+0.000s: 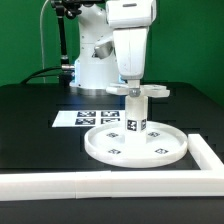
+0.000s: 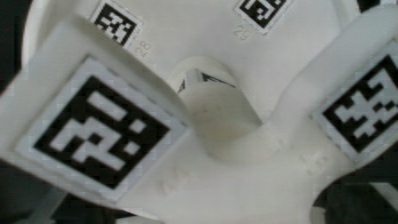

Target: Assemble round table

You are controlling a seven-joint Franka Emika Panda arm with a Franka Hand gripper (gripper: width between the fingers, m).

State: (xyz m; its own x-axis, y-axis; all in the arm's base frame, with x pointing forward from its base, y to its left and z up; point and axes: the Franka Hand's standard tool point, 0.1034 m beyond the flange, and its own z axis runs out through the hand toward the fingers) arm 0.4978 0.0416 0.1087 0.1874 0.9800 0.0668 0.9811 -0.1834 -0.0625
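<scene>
Claw (image 1: 133, 87) is sitting at the cross (image 1: 143, 90) atop one post (image 1: 134, 112); whether it is clenched cannot be told. Post is standing upright on one disc (image 1: 135, 143) on the black tabletop (image 1: 40, 120). Square tags are showing, no readable writing.

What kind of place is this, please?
Probably a robotics lab bench: a black table with a marker board, a green backdrop, and a gripper over tagged white furniture parts.
</scene>
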